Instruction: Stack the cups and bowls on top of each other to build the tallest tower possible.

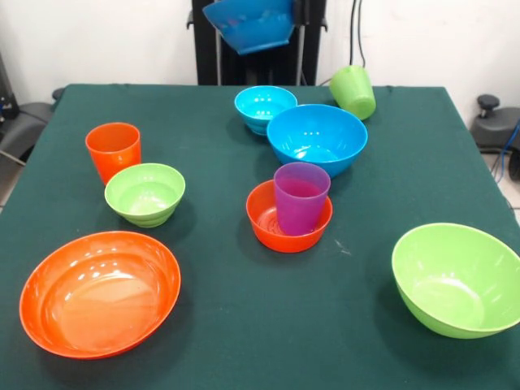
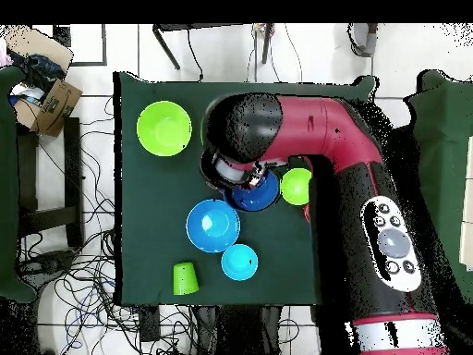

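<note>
You have three cups (image 1: 113, 149) (image 1: 353, 91) (image 1: 301, 197) and seven bowls (image 1: 99, 294) (image 1: 145, 193) (image 1: 268, 223) (image 1: 317, 138) (image 1: 265, 108) (image 1: 457, 280) (image 1: 249, 24) in sight.

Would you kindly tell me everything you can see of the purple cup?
The purple cup is a smooth, glossy, slightly see-through plastic tumbler, tapering toward its base. It stands upright with its mouth up and looks empty. It sits inside the small orange bowl, off-centre toward the bowl's right as the front view shows it, near the middle of the table. Nothing else touches it. The arm hides it overhead.
</note>
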Controlling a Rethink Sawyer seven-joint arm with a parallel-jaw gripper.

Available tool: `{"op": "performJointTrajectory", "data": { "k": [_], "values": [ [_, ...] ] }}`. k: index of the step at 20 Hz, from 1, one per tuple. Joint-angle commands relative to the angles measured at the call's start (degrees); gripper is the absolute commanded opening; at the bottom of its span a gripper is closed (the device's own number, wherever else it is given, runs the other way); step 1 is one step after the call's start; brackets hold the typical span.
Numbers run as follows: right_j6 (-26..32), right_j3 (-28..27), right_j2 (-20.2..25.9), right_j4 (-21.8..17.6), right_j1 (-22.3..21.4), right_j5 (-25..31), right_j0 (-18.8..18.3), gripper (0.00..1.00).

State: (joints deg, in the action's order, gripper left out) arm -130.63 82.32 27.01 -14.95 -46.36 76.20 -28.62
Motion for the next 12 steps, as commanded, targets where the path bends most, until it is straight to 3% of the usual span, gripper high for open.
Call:
{"op": "performJointTrajectory", "data": {
  "k": [1, 7, 12],
  "values": [
    [3.55, -10.64, 2.39, -2.9, 8.28, -2.64, 4.6, 0.0],
    [2.74, -15.32, 1.88, -3.53, 13.41, -4.2, 8.98, 0.0],
    [1.24, -20.71, 0.49, -3.5, 19.24, -0.72, 12.47, 0.0]
  ]
}}
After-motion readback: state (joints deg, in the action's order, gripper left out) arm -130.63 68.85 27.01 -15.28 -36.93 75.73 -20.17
